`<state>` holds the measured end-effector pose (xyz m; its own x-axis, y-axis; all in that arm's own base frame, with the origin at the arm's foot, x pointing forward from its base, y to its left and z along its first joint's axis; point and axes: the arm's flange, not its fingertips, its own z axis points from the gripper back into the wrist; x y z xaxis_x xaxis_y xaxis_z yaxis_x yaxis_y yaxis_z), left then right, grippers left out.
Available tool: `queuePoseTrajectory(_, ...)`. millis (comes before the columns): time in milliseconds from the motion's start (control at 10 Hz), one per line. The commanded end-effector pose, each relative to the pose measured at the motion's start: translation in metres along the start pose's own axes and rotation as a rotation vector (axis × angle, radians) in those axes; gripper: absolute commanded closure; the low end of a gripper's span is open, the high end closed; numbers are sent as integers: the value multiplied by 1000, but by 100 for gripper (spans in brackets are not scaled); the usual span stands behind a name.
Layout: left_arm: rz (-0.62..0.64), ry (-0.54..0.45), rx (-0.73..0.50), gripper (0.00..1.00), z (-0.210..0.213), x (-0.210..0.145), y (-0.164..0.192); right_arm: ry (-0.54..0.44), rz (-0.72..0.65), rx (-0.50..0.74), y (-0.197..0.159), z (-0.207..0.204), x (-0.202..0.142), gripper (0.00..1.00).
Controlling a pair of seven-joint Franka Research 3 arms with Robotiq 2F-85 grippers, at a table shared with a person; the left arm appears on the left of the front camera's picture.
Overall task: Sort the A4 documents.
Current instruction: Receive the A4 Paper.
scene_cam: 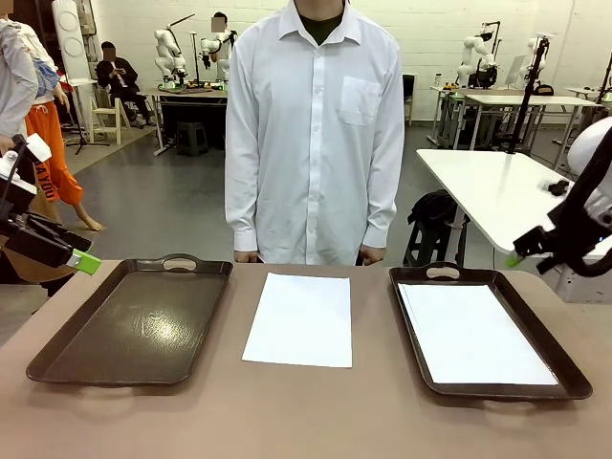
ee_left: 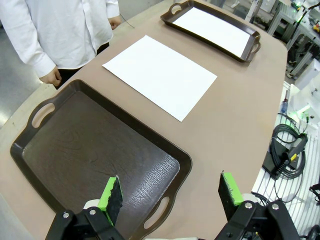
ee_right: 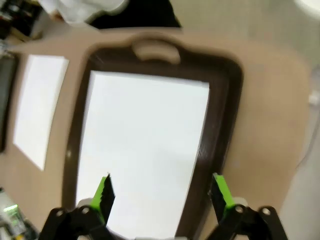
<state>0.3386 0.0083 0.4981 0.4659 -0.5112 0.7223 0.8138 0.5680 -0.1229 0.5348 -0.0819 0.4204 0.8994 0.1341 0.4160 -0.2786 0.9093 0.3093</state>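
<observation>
Bench (scene_cam: 316, 411): brown; carries two dark trays with a loose sheet between them.
Left tray (scene_cam: 134, 320): on the robot's left, handled at both ends, nothing in it; its textured floor is bare in the left wrist view (ee_left: 90, 150).
Right tray (scene_cam: 442, 273): on the robot's right, with white paper inside.
Middle sheet (scene_cam: 301, 320): flat on the bench between the trays, touching neither, long side running toward the person; plain white in the left wrist view (ee_left: 160, 75), and at the left edge in the right wrist view (ee_right: 37, 105).
Right sheet (scene_cam: 473, 335): flat inside the right tray, covering most of its floor; cannot tell whether it is one sheet or several.
Left gripper (scene_cam: 81, 253): raised off the bench at the left edge, outside the left tray; jaws spread wide with nothing between them (ee_left: 170, 192), one pad over the tray's near end, the other over bare bench beside it.
Right gripper (scene_cam: 524, 251): raised above the right tray's outer side; jaws wide apart and holding nothing (ee_right: 161, 192), above the right sheet (ee_right: 145, 140); this view is blurred.
Person (scene_cam: 316, 134): white shirt, standing at the far edge, both hands hanging just behind the bench.
</observation>
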Motion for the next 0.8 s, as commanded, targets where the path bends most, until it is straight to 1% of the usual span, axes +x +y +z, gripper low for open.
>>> queuePoseTrajectory(0,-13,-18,-9,0,-1,-2,2,-167,178,143,24,9,-15,0)
queuePoseTrajectory(100,-13,-18,-9,0,-1,-2,2,-183,321,280,41,26,-12,0)
queuePoseTrajectory(200,-13,-18,-9,0,-1,-2,2,-202,417,339,57,43,-16,0)
queuePoseTrajectory(400,-13,-18,-9,0,-1,-2,2,-238,604,422,81,74,-35,0)
queuePoseTrajectory(500,-13,-18,-9,0,-1,-2,2,-279,720,432,91,90,-49,0)
queuePoseTrajectory(600,-13,-18,-9,0,-1,-2,2,-332,794,401,97,102,-62,0)
queuePoseTrajectory(700,-13,-18,-9,0,-1,-2,2,-361,839,378,101,110,-72,0)
